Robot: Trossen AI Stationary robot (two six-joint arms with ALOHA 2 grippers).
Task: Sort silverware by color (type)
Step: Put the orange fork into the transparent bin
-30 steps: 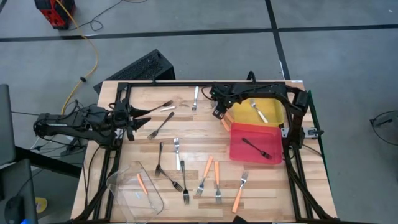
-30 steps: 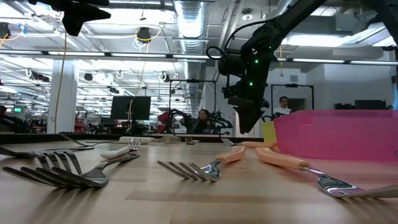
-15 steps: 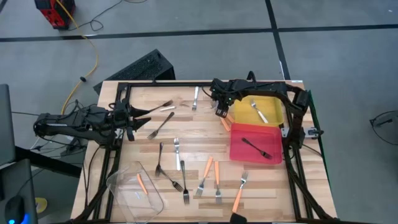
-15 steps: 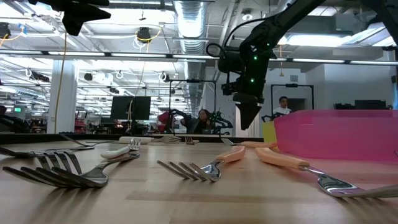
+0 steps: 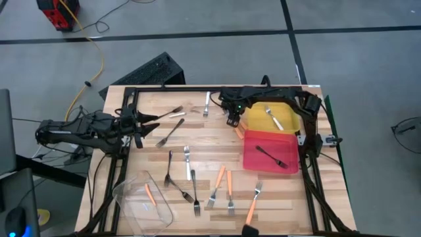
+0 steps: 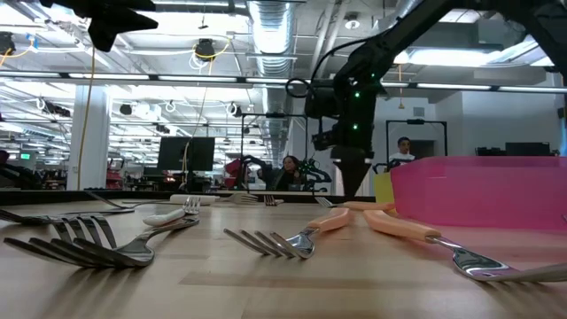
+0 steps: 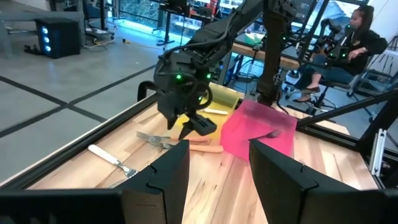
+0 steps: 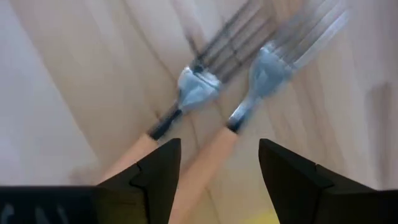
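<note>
the right gripper [image 5: 233, 120] is held over the back of the table, just beside the yellow tray [image 5: 289, 108]. its two fingers [image 8: 155, 171] are spread apart, and nothing is held between them. right under it, two orange-handled forks [image 8: 205, 134] are seen lying side by side on the wood, with their metal tines pointing away from the gripper. in the low view the gripper [image 6: 347, 182] is seen hanging just above the table.

a white-handled fork [image 5: 273, 118] is seen in the yellow tray. a black fork [image 5: 270, 157] is seen in the red tray [image 5: 253, 161] next to it.

the left gripper [image 5: 141, 125] is kept at the left side of the table, well apart from the right one. its fingers [image 7: 165, 177] are part way open and nothing is held.

many more forks are spread over the table [image 5: 197, 141]. more orange ones [image 5: 223, 184] are seen near the front edge, black ones [image 5: 170, 168] near the middle, and one white one [image 5: 187, 161] beside them. one orange fork [image 5: 150, 194] is seen in the clear tub [image 5: 141, 201] at the front left corner.
</note>
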